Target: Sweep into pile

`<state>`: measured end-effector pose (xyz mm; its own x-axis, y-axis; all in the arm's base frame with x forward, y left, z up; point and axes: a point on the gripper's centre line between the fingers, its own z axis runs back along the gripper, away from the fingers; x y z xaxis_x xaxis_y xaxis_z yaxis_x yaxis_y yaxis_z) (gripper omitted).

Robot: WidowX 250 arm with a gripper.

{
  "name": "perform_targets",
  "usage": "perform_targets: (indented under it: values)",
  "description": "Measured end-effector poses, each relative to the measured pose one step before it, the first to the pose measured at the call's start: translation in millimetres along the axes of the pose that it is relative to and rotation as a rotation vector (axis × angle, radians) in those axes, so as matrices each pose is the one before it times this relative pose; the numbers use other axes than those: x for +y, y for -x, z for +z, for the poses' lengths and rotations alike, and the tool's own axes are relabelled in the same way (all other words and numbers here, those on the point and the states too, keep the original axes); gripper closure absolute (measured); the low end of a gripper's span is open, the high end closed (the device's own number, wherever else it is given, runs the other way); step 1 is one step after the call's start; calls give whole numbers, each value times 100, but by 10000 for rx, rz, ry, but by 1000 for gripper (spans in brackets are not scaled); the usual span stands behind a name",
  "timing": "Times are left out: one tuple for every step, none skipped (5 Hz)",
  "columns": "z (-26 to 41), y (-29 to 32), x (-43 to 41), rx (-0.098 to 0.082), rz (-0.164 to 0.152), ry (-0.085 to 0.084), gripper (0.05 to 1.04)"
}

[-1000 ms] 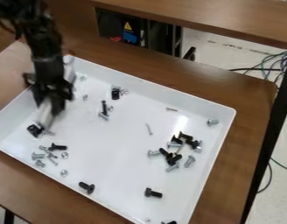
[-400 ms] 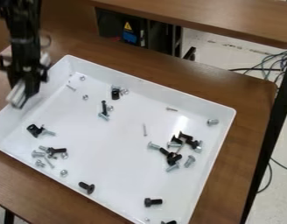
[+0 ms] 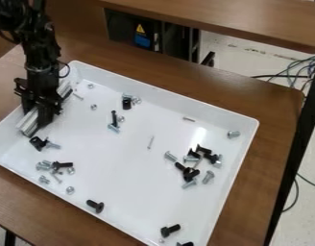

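- The fingers point(image 3: 47, 114) seem closed around a pale bar point(image 3: 28, 123), at the left of the white tray point(image 3: 166, 97).
- Loose screws point(image 3: 171, 229) lie scattered in it, some clustered.
- Brown tabletop point(image 3: 275, 115) underneath.

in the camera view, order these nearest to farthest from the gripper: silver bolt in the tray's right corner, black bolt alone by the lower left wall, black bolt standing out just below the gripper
From the gripper:
1. Black bolt just below, at the tray's left
2. Black bolt alone, by the lower left wall
3. Silver bolt, in the right corner
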<state>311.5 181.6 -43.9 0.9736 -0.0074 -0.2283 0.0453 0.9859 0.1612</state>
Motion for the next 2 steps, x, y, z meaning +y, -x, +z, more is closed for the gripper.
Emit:
perform_targets:
  values:
    - [-225, 814, -592, -476, -490, -257, 720]
    - [-376, 1691, -552, -7, -260, -175, 720]
